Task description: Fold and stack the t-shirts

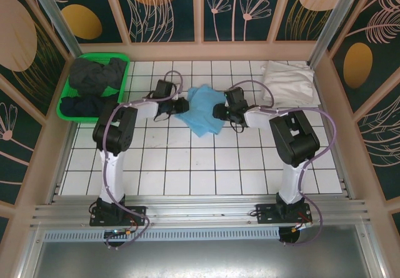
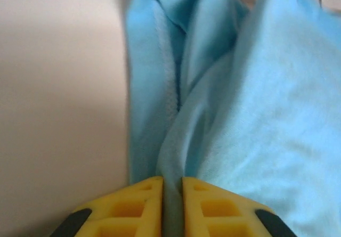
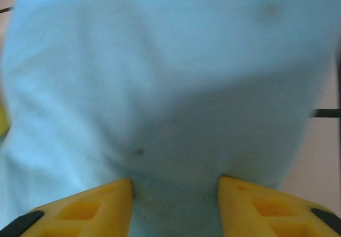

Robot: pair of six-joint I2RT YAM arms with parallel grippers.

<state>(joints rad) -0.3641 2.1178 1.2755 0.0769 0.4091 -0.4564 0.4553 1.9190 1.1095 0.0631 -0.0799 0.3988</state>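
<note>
Left gripper (image 2: 172, 185): yellow ribbed plastic fingers nearly together, clamped on a thin raised ridge of the light sky-blue soft cotton t-shirt (image 1: 203, 110). Right gripper (image 3: 176, 186): yellow fingers stand apart with a thick bunch of the same shirt filling the gap. Cannot tell whether they bear on it or merely straddle it.

Shirt position: crumpled on the white gridded tile table (image 1: 187, 165), toward the far side, between the two grippers, one at each side of it. Not yet flat, not yet folded.

Risks (judgement):
- Left pinch takes only a narrow fold. The matte knit is limp and may slide out under a pull, dropping that edge.
- If the right jaws take several layers, a lift would drag the whole bundle rather than one edge, giving a skewed fold.
- Uneven pull between the arms would twist the cloth. A stitched seam in the left wrist view marks overlapping layers.

Surroundings: heap of dark grey and navy cotton shirts (image 1: 94, 81) in the green plastic basket (image 1: 103, 55), far left. White cotton shirt (image 1: 287, 81), lying roughly flat, far right, well apart from the blue one.
</note>
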